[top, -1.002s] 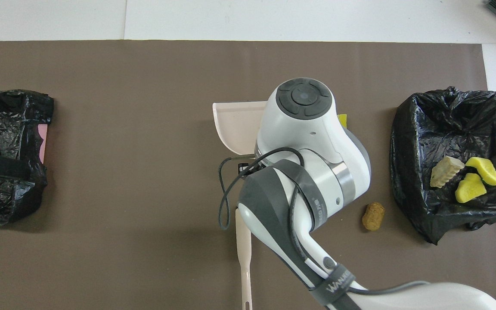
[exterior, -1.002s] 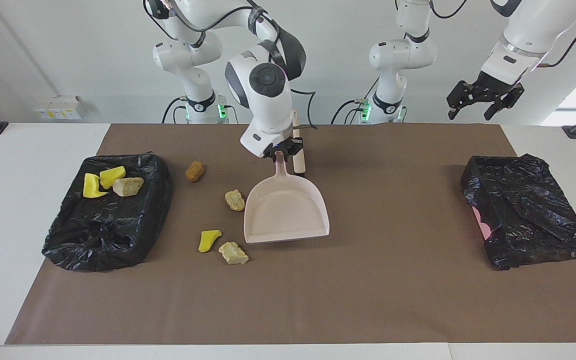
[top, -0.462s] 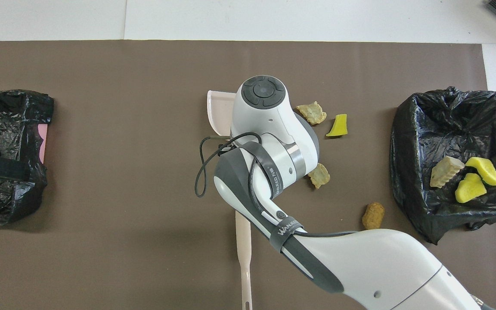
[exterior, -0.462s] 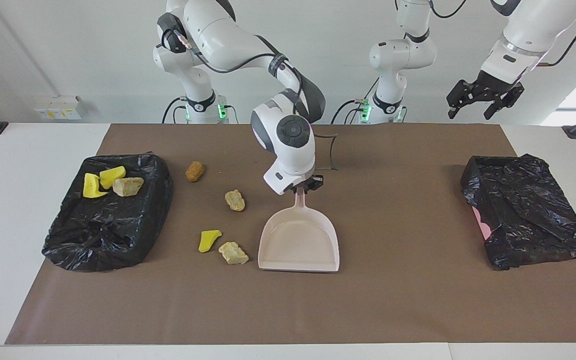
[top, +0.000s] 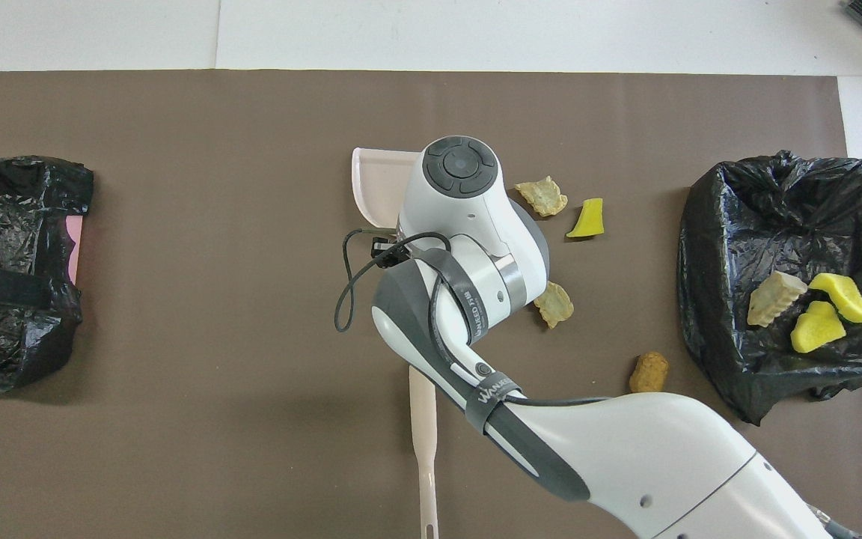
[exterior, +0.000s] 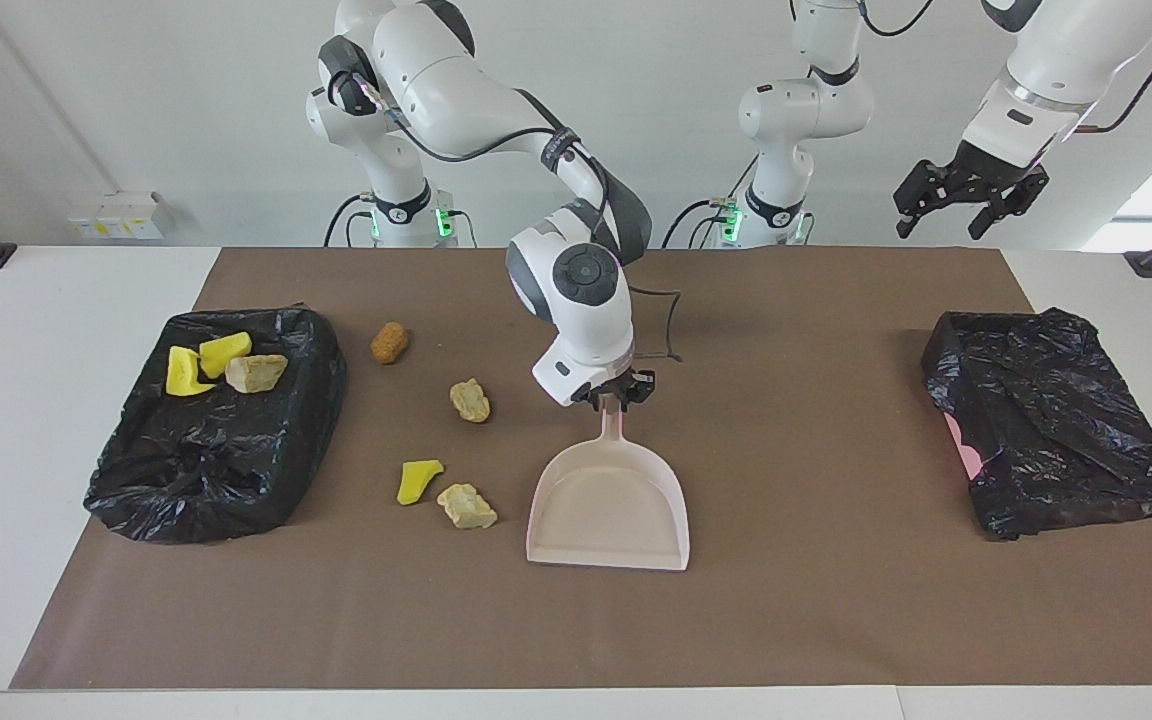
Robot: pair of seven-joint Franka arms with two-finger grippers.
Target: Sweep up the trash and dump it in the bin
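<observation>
the right gripper point(exterior: 614, 392) is opening at the handle of the pale pink dustpan point(exterior: 609, 507), whose pan rests on the brown mat point(exterior: 796, 600). at the pan's 9 o'clock in the facing view lie a beige chunk point(exterior: 467, 505) and a yellow foam wedge point(exterior: 418, 480); another beige chunk point(exterior: 470, 400) and a brown oval sponge point(exterior: 390, 342) sit toward 10 o'clock. three more lumps point(exterior: 221, 366) lie in the black-lined bin point(exterior: 206, 470). the left gripper point(exterior: 969, 195) waits raised, fingers spread.
</observation>
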